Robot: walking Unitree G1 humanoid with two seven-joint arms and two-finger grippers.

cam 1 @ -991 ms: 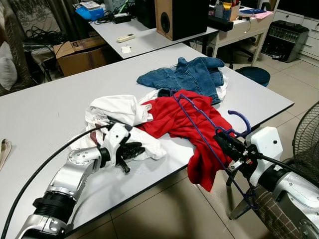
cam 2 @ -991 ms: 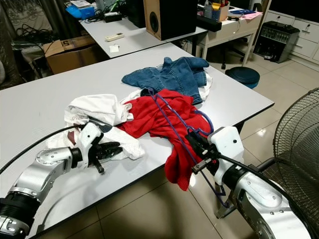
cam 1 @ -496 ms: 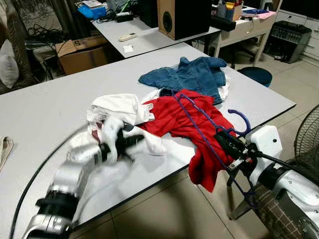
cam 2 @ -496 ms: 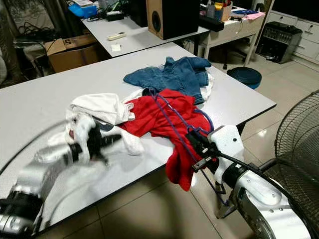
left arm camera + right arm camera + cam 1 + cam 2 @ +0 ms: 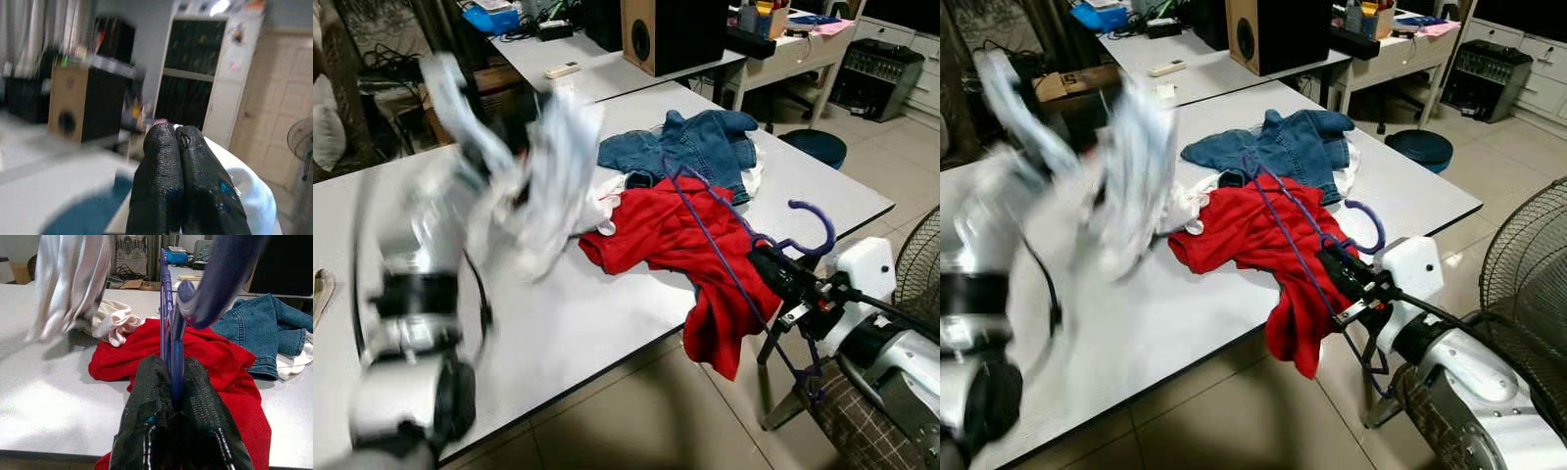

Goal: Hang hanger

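At the near edge of a white counter (image 5: 607, 313), the robot's right hand (image 5: 781, 281) clamps its two black fingers (image 5: 149, 396) tight on the frame of a purple hanger (image 5: 724, 259), whose hook (image 5: 813, 220) curls up beside the wrist and whose thin bar runs slantwise over a red garment (image 5: 675, 235). The red garment lies spread on the counter, one end drooping over the edge toward the tiled floor (image 5: 636, 421). Beyond it sit crumpled blue jeans (image 5: 690, 147), touching a heap of white cloth (image 5: 115, 320) just beside the red one. On the other side, the left arm (image 5: 411, 255) is raised above the counter, heavily blurred, with a pale white garment (image 5: 553, 176) dangling from it; the left hand (image 5: 178, 142) has its fingertips pressed together, white fabric bunched against them. Behind the counter stands a second desk carrying a wood-and-black speaker (image 5: 671, 34), with a cardboard box (image 5: 1077, 83) on the floor nearby and the wire cage of a fan (image 5: 1528, 284) at the robot's right.
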